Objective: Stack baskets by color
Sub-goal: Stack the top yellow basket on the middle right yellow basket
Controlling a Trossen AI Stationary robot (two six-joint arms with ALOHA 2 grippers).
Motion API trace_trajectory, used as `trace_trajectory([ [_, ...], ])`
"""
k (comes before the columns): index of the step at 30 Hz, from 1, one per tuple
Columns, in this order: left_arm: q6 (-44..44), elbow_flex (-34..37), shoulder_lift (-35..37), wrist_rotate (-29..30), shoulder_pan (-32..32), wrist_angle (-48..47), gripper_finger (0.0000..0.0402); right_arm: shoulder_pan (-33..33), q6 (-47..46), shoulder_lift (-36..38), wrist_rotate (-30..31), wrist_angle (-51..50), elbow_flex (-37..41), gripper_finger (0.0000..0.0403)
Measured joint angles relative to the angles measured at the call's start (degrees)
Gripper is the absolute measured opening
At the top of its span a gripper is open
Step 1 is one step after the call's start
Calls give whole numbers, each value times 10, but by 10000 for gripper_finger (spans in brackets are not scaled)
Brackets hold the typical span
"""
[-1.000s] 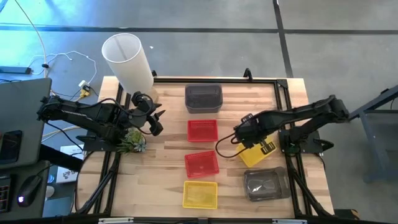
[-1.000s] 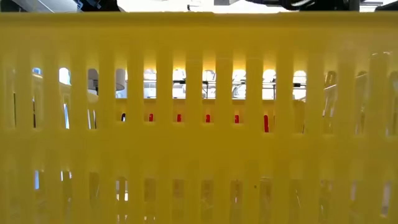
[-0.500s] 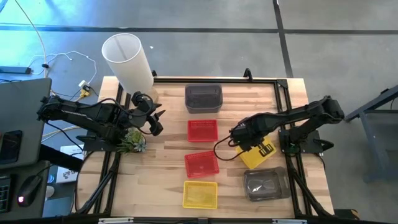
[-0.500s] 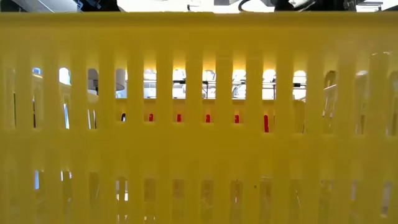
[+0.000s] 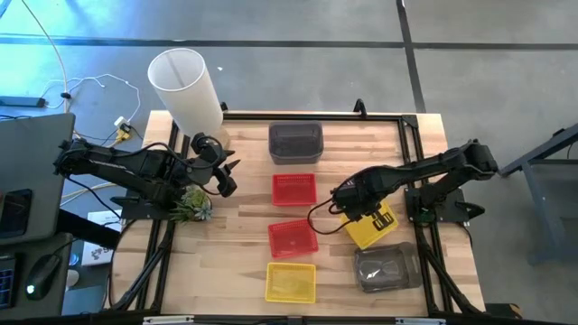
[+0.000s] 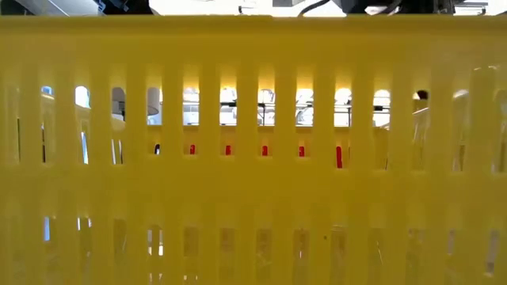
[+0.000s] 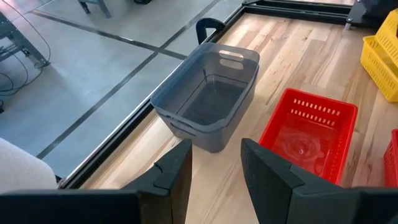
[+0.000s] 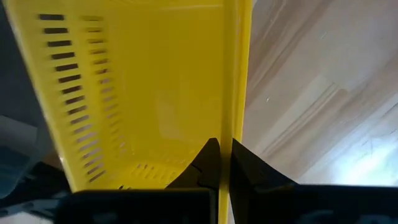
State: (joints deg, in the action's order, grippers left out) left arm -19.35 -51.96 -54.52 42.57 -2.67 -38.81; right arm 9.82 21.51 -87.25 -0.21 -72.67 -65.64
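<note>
My right gripper [image 5: 348, 200] is shut on a yellow basket [image 5: 370, 226] at the table's right middle. A second yellow basket [image 5: 291, 282] sits at the near edge, and its slotted wall [image 6: 253, 158] fills the low view. Two red baskets [image 5: 294, 190] [image 5: 293, 237] stand in the middle. One grey basket [image 5: 295, 143] is at the far edge, another [image 5: 386, 268] at the near right. My left gripper [image 5: 226, 176] hovers open at the left, its fingers [image 7: 214, 165] pointing toward the far grey basket [image 7: 208, 102]. My right gripper [image 8: 224, 158] pinches one side wall of the yellow basket at its rim [image 8: 229, 124], one finger inside the basket and one outside. The fingers come from above, pointing down. The basket hangs tilted below them; whether its lower end touches the table, I cannot tell.
A tall white cylinder [image 5: 185, 86] stands at the far left corner, with a small green plant [image 5: 191, 204] near the left arm. A black frame [image 5: 411, 135] edges the wooden table. Bare wood lies between the red baskets and the held basket.
My right gripper has sunk a little and shifted toward the table's near left, carrying the yellow basket, which has turned slightly in the hold. The left arm has kept still.
</note>
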Motion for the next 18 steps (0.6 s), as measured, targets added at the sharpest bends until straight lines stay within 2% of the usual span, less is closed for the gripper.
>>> trace_trajectory([
  [12,10,0,0,0,0,0,124,0,-11,-5,-14,18,10,0],
  [18,10,0,0,0,0,0,124,-1,-52,-5,36,22,10,12],
])
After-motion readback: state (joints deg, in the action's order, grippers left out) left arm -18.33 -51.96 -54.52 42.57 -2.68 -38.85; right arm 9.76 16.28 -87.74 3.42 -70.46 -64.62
